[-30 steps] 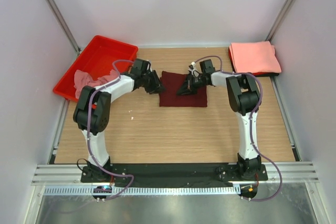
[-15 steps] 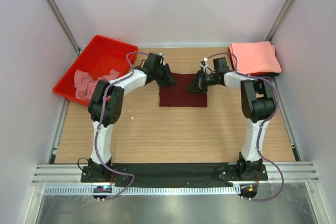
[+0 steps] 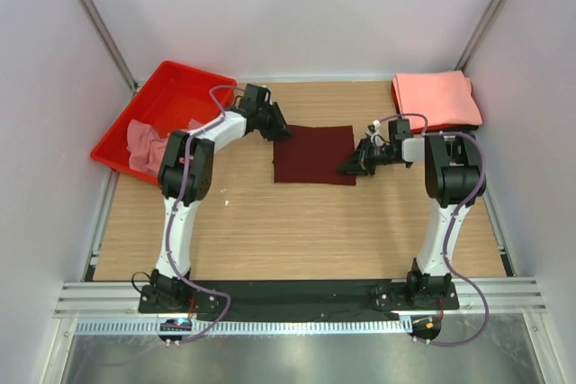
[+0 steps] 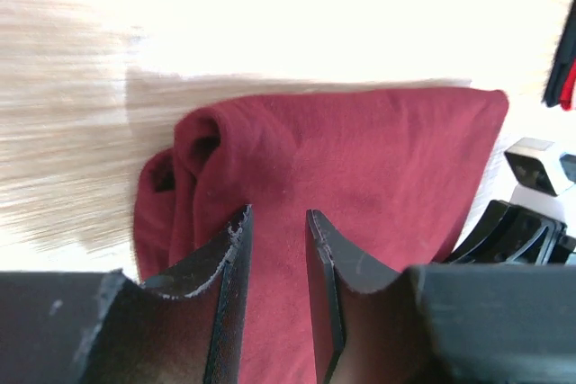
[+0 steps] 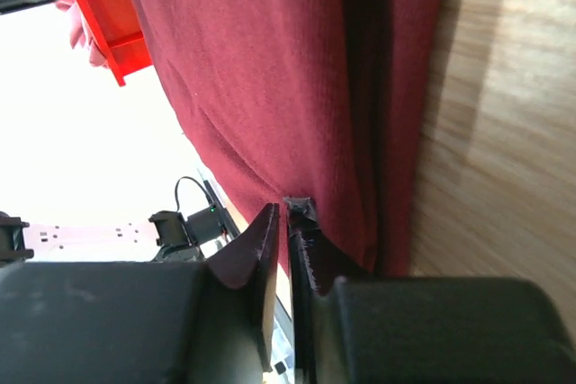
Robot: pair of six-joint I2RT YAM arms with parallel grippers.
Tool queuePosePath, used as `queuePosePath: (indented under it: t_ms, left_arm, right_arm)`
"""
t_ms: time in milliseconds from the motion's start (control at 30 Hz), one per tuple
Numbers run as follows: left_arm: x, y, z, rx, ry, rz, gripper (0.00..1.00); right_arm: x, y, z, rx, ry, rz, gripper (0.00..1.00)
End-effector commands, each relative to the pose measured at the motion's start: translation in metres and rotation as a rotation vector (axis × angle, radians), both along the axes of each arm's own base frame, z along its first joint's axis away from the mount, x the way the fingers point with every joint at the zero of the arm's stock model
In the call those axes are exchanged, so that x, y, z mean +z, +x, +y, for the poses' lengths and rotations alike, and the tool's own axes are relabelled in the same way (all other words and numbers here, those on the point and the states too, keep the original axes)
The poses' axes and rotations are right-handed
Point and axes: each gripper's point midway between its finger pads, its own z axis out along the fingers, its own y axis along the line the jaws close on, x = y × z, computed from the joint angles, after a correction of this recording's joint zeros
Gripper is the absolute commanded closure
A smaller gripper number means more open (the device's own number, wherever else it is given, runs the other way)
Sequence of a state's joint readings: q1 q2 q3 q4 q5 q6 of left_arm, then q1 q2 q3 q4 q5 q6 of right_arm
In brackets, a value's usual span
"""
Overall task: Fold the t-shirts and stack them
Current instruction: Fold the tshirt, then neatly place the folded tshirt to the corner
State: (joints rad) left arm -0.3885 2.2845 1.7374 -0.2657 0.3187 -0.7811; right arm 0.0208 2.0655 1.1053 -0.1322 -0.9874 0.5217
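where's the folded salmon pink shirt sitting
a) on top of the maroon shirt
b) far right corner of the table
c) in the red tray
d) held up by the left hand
b, the folded salmon-pink shirt lies at the far right corner of the table, apart from the maroon shirt in the middle and the red tray at far left

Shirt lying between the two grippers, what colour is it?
The shirt is plain dark maroon, with no pattern. The top external view shows it best.
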Motion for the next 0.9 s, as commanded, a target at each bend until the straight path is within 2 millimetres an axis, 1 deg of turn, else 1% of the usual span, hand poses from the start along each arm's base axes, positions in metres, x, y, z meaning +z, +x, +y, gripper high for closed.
queuePosePath:
  t_ms: [0, 33, 67, 100, 133, 167, 200, 233, 267, 300, 333, 367, 400, 433, 467, 500, 533, 567, 600, 633, 667, 700, 733, 767, 800, 833, 867]
  left_arm:
    - [0.038, 0.014, -0.004, -0.027, -0.033, -0.067, 0.68]
    - [0.051, 0.014, -0.007, -0.041, -0.039, -0.072, 0.68]
    - [0.065, 0.013, -0.007, -0.048, -0.049, -0.086, 0.68]
    - [0.074, 0.008, -0.008, -0.059, -0.056, -0.084, 0.68]
    - [0.079, 0.005, -0.007, -0.063, -0.058, -0.084, 0.68]
    - [0.1, 0.0, -0.006, -0.066, -0.067, -0.112, 0.67]
    - [0.104, -0.004, -0.004, -0.068, -0.064, -0.117, 0.67]
    - [0.108, -0.01, -0.002, -0.07, -0.062, -0.12, 0.66]
    - [0.11, -0.02, 0.001, -0.076, -0.06, -0.114, 0.66]
    - [0.109, -0.027, 0.002, -0.082, -0.056, -0.106, 0.66]
    - [0.107, -0.034, 0.004, -0.086, -0.053, -0.096, 0.66]
    - [0.089, -0.046, 0.009, -0.083, -0.03, -0.051, 0.66]
    - [0.093, -0.052, 0.013, -0.083, -0.03, -0.057, 0.66]
    - [0.089, -0.057, 0.015, -0.087, -0.019, -0.05, 0.66]
    - [0.082, -0.063, 0.018, -0.085, -0.009, -0.034, 0.66]
    - [0.073, -0.072, 0.022, -0.085, 0.004, -0.007, 0.66]
    - [0.068, -0.078, 0.025, -0.085, 0.01, 0.011, 0.66]
    - [0.06, -0.087, 0.027, -0.097, 0.018, 0.037, 0.67]
    - [0.062, -0.092, 0.029, -0.097, 0.018, 0.038, 0.67]
    - [0.061, -0.094, 0.032, -0.095, 0.022, 0.038, 0.67]
    - [0.061, -0.097, 0.033, -0.095, 0.027, 0.037, 0.67]
    - [0.057, -0.102, 0.035, -0.094, 0.034, 0.05, 0.67]
    - [0.061, -0.103, 0.037, -0.089, 0.036, 0.043, 0.67]
    - [0.062, -0.106, 0.038, -0.084, 0.037, 0.05, 0.67]
    - [0.062, -0.11, 0.041, -0.078, 0.045, 0.066, 0.67]
    - [0.066, -0.112, 0.042, -0.076, 0.043, 0.067, 0.67]
    - [0.068, -0.115, 0.042, -0.077, 0.041, 0.075, 0.67]
  right_arm:
    - [0.019, 0.004, -0.003, -0.007, -0.051, -0.073, 0.82]
    - [0.025, 0.004, -0.005, -0.016, -0.068, -0.069, 0.79]
    - [0.04, 0.007, -0.006, -0.024, -0.082, -0.104, 0.77]
    - [0.052, 0.014, -0.009, -0.036, -0.103, -0.137, 0.75]
    - [0.055, 0.016, -0.014, -0.059, -0.154, -0.137, 0.74]
    - [0.062, 0.021, -0.017, -0.074, -0.181, -0.156, 0.72]
    - [0.078, 0.03, -0.021, -0.089, -0.211, -0.212, 0.64]
    - [0.08, 0.034, -0.026, -0.107, -0.248, -0.217, 0.56]
    - [0.081, 0.041, -0.033, -0.128, -0.302, -0.244, 0.46]
    - [0.084, 0.046, -0.037, -0.135, -0.331, -0.271, 0.39]
    - [0.086, 0.054, -0.042, -0.133, -0.367, -0.304, 0.38]
    - [0.085, 0.061, -0.048, -0.148, -0.409, -0.324, 0.35]
    - [0.091, 0.072, -0.052, -0.157, -0.429, -0.353, 0.27]
    - [0.079, 0.074, -0.055, -0.136, -0.462, -0.338, 0.25]
    - [0.077, 0.079, -0.058, -0.132, -0.486, -0.34, 0.23]
    - [0.08, 0.09, -0.062, -0.131, -0.515, -0.358, 0.21]
    - [0.067, 0.093, -0.064, -0.115, -0.531, -0.342, 0.21]
    - [0.063, 0.097, -0.065, -0.111, -0.54, -0.339, 0.2]
    - [0.064, 0.106, -0.067, -0.117, -0.552, -0.356, 0.2]
    - [0.053, 0.11, -0.067, -0.114, -0.554, -0.341, 0.2]
    - [0.053, 0.115, -0.065, -0.112, -0.554, -0.354, 0.19]
    - [0.049, 0.117, -0.063, -0.103, -0.55, -0.353, 0.19]
    - [0.044, 0.12, -0.06, -0.097, -0.555, -0.355, 0.19]
    - [0.032, 0.119, -0.057, -0.073, -0.566, -0.346, 0.19]
    - [0.029, 0.121, -0.051, -0.051, -0.588, -0.353, 0.19]
    - [0.021, 0.115, -0.049, -0.027, -0.616, -0.326, 0.19]
    - [0.015, 0.113, -0.046, -0.009, -0.638, -0.322, 0.19]
